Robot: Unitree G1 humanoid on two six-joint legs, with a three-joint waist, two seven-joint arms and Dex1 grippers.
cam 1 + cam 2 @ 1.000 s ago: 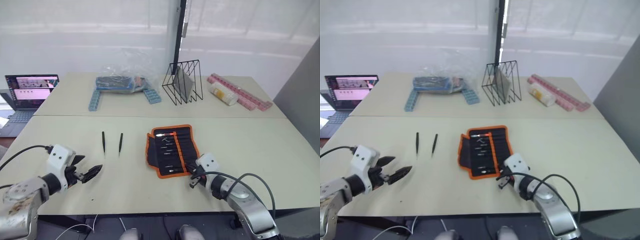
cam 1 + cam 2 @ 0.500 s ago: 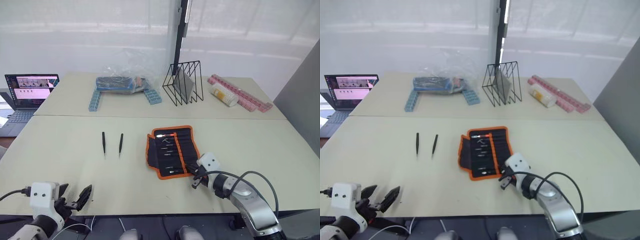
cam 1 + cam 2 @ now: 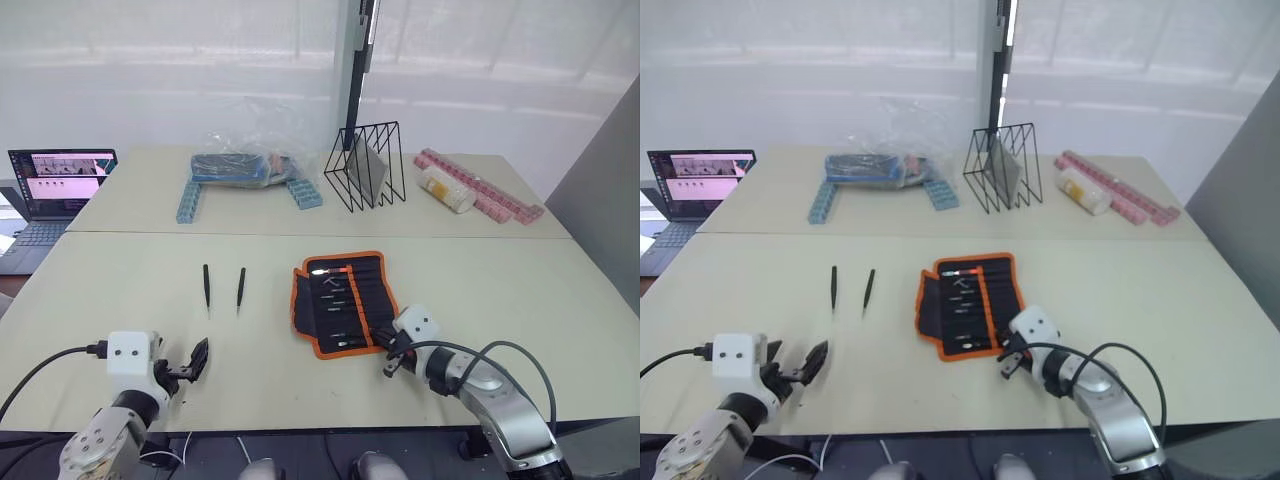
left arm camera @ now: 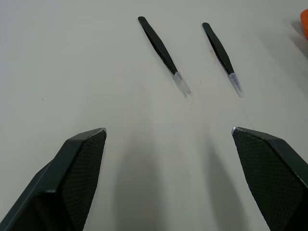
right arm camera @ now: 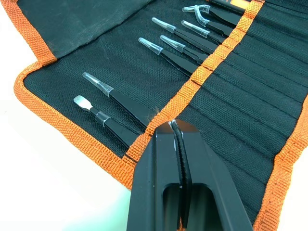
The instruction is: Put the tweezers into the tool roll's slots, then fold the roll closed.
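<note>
From the head camera, the tool roll (image 3: 343, 302) is seen lying open on the table (image 3: 500, 290), its near corner touched by the right gripper (image 3: 388, 355). Two loose tweezers (image 3: 207, 285) lie well ahead of the left gripper (image 3: 196, 359).

In the left wrist view, the fingers (image 4: 79, 159) are spread wide, with both tweezers beyond them.

In the right wrist view, the fingers (image 5: 166, 159) are pressed together over the orange trim of the slots (image 5: 240, 91), where several tools are already tucked.

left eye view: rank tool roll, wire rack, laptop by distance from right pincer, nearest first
1. tool roll: right pincer is at its near right corner.
2. wire rack: upright on the far table, behind the roll.
3. laptop: far left edge, across the table from the pincer.
</note>
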